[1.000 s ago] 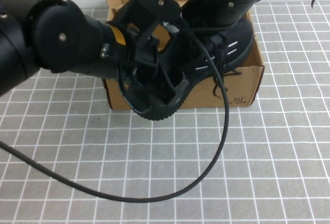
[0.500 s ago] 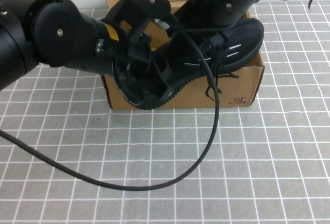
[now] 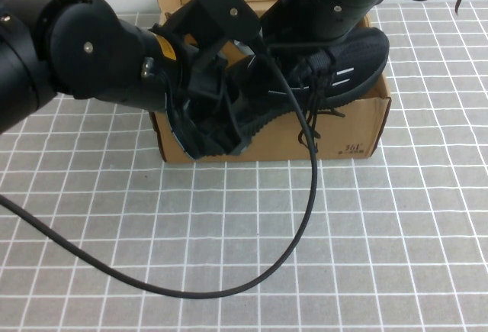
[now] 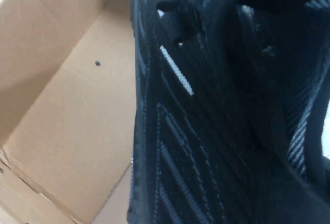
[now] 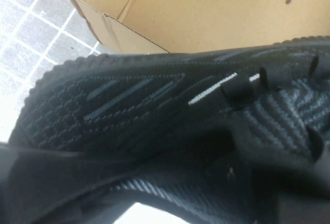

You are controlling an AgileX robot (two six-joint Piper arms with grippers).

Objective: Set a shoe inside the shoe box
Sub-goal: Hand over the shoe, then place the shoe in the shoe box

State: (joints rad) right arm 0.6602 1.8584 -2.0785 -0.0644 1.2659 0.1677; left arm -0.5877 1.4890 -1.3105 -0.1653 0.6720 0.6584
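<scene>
The black knit shoe [image 3: 347, 65] hangs tilted over the front wall of the brown cardboard shoe box [image 3: 358, 122], toe to the right above the box, heel lower at the left in front of the wall. My left gripper [image 3: 210, 122] is shut on the heel end. My right gripper [image 3: 309, 46] reaches down from the back and is shut on the laced middle. The shoe's side [image 4: 196, 131] fills the left wrist view beside the box floor [image 4: 77, 116]. In the right wrist view the shoe [image 5: 129, 110] sits above the box's inside [image 5: 206, 13].
A black cable [image 3: 305, 217] loops from the left arm across the white-gridded grey table [image 3: 396, 256] in front of the box. The box's rear flap [image 3: 171, 0] stands up at the back left, against a white wall.
The shoe's heel has shifted back toward the box with my left gripper, and the toe has moved slightly right and up. The cable loop has drawn in to the left.
</scene>
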